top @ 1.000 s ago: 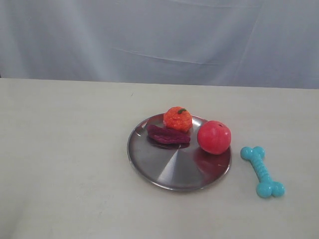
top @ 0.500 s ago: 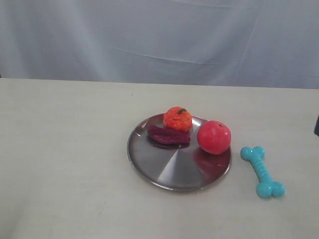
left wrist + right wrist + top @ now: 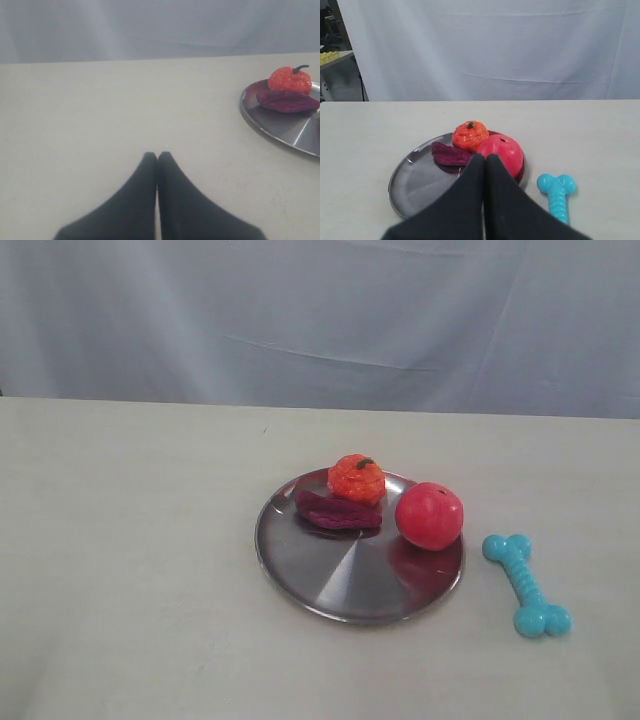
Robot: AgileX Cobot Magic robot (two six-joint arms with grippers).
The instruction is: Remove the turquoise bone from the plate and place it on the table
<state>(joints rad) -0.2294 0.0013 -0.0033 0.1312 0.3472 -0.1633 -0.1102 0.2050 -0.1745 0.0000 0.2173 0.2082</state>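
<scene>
The turquoise bone (image 3: 527, 585) lies flat on the worktop (image 3: 130, 540), just right of the plate (image 3: 320, 575) and clear of its rim, with its near knobbed end angled a little further right. The placing therefore looks done, and what remains is judged to be a clean retreat. The left fingers (image 3: 147, 172) are pressed together with nothing between them, over bare worktop to the left of the plate. The right fingers (image 3: 472, 175) are likewise closed and empty, and appear to be on the near side, with plate and bone beyond them. Any withdrawal would best go up and back, away from the bone and from the red apple (image 3: 429, 515) at the plate's right edge, which might roll if nudged. An orange toy pumpkin (image 3: 356, 478) and a purple sweet potato (image 3: 337, 510) sit at the plate's far side. The worktop is matte cream, flat and faintly smudged, and a pale grey cloth backdrop (image 3: 320, 320) hangs behind it.
</scene>
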